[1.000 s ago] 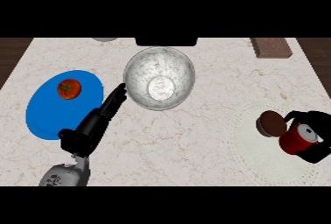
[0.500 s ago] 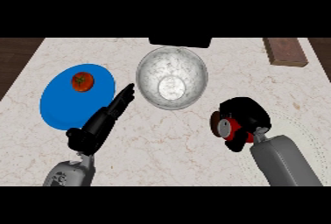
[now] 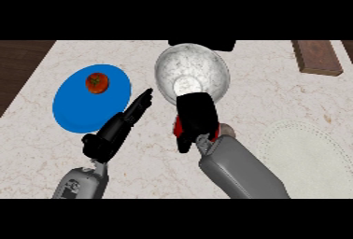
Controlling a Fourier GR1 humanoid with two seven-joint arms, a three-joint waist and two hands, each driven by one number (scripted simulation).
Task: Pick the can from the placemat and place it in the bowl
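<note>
Transport step: right hand point(image 3: 195, 116), fingers clamped on the red can point(image 3: 179, 125) (mostly hidden), needs lowering into the metal bowl point(image 3: 207, 63) at twelve o'clock; left hand point(image 3: 114, 133) rests, fingers straight.

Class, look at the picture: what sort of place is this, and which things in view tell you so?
Probably a kitchen counter: a pale marble-patterned worktop holds a round metal bowl, a blue plate with a red tomato, and a pale round placemat.
</note>
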